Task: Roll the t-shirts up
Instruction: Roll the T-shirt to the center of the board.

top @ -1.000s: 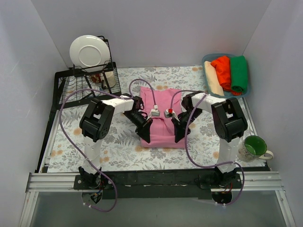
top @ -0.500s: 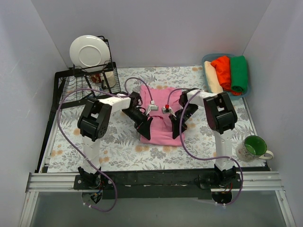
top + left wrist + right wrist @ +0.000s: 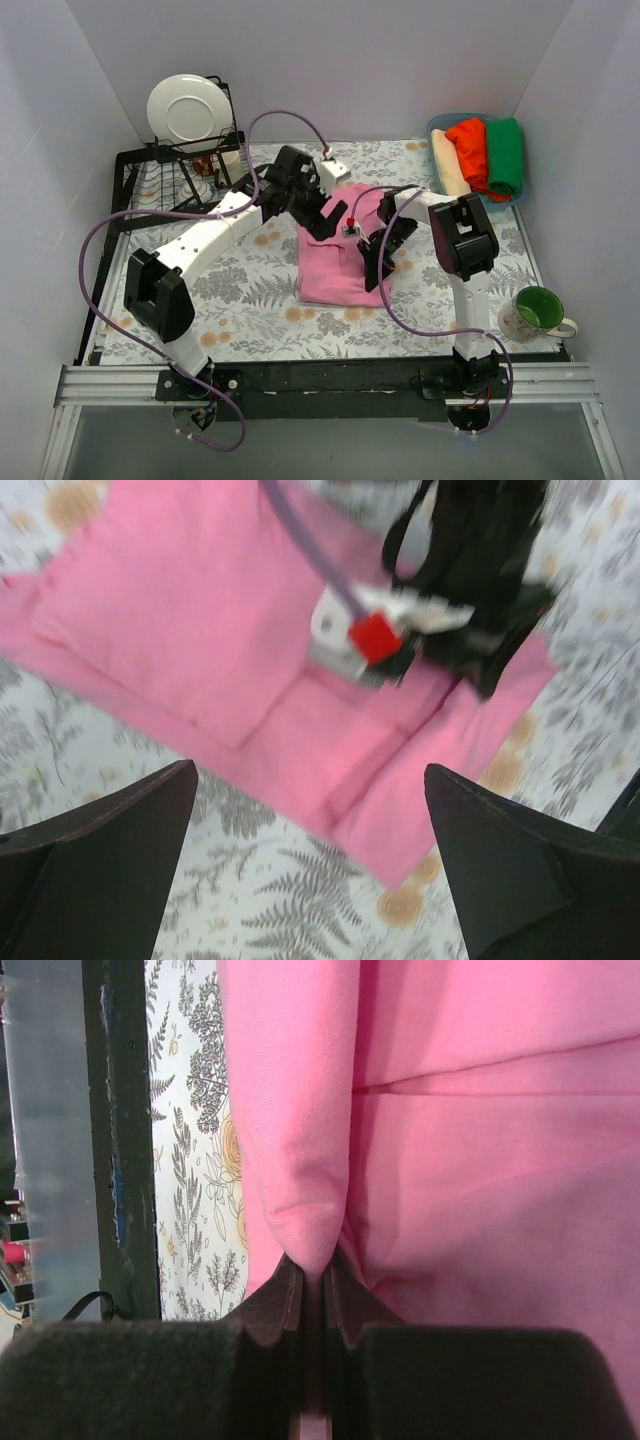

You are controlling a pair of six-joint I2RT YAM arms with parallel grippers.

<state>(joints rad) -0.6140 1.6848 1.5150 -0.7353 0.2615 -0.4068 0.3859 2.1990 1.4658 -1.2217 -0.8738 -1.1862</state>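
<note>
A pink t-shirt (image 3: 335, 268) lies partly folded on the flowered table cover. My right gripper (image 3: 375, 262) is low at its right side, shut on a pinched fold of the pink cloth (image 3: 315, 1250). My left gripper (image 3: 322, 214) hangs above the shirt's far left part, open and holding nothing. In the left wrist view its wide-apart fingers (image 3: 100, 860) frame the pink t-shirt (image 3: 200, 620) and the right gripper (image 3: 470, 610) below. Cream (image 3: 450, 168), orange-red (image 3: 470, 150) and green (image 3: 506, 155) t-shirts lie rolled in a blue bin (image 3: 434, 126) at the back right.
A black dish rack (image 3: 150, 185) with a white plate (image 3: 188, 110) stands at the back left. A green mug (image 3: 538, 312) sits near the front right corner. Purple cables loop around both arms. White walls close in three sides.
My left gripper has opened, let go of the pink t-shirt and risen toward the far side, its arm stretching out. The right gripper keeps its hold on the fold.
</note>
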